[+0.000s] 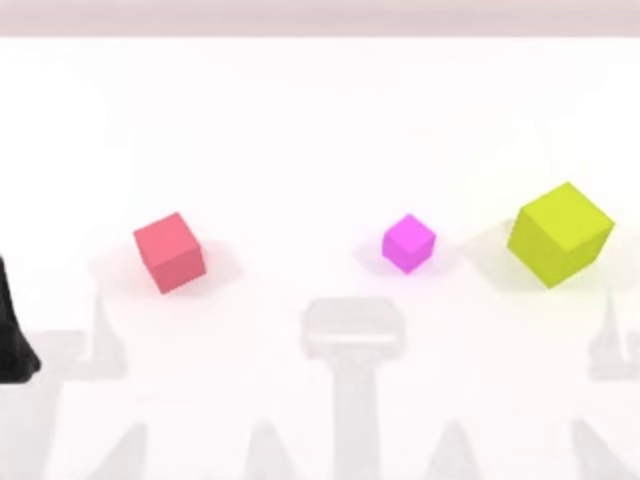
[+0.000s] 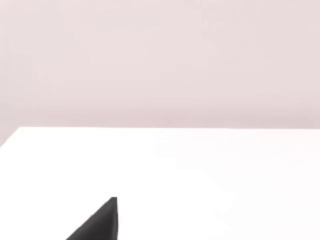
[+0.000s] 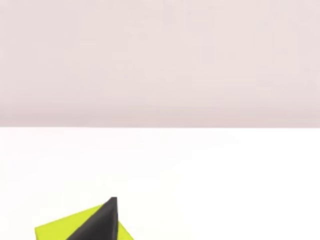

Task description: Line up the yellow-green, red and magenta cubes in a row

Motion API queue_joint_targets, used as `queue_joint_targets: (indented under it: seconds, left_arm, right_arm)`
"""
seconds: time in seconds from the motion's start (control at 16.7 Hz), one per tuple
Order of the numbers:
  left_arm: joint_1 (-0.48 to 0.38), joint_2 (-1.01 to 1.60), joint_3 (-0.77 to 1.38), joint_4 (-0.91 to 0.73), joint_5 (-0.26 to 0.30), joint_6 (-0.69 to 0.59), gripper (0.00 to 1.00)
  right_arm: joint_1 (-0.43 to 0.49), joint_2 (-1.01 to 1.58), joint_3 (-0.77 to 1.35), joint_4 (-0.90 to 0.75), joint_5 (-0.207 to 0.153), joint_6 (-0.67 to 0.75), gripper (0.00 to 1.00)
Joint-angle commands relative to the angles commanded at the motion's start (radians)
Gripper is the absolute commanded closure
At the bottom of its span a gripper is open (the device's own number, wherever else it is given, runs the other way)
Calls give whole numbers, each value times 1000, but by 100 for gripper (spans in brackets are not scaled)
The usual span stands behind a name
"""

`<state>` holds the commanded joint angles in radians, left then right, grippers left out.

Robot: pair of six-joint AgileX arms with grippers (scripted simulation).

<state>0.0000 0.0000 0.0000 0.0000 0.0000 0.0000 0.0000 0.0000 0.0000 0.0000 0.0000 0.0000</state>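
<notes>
Three cubes stand apart on the white table (image 1: 320,130). The pinkish-red cube (image 1: 169,252) is at the left, the small magenta cube (image 1: 408,243) sits right of the middle, and the large yellow-green cube (image 1: 560,233) is at the far right. A dark part of my left arm (image 1: 12,335) shows at the table's left edge, well short of the red cube. My left gripper (image 2: 102,222) hangs over bare table with no cube in its view. My right gripper (image 3: 102,220) has part of the yellow-green cube (image 3: 60,227) in its view; the top view does not show this arm.
A pale wall (image 1: 320,15) runs behind the table's far edge. Faint grey shadows of the arms and a stand (image 1: 352,330) fall on the near part of the table.
</notes>
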Motion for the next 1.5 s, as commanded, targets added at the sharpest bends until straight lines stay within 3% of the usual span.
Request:
queue_joint_targets:
  seconds: [0.3, 0.54, 1.5]
  left_arm:
    - [0, 0, 0, 0, 0, 0, 0]
    - [0, 0, 0, 0, 0, 0, 0]
    - [0, 0, 0, 0, 0, 0, 0]
  right_arm:
    - [16, 61, 61, -47, 2, -7, 0]
    - [77, 289, 288, -198, 1, -29, 0]
    - [441, 2026, 1810, -1158, -1, -158, 0]
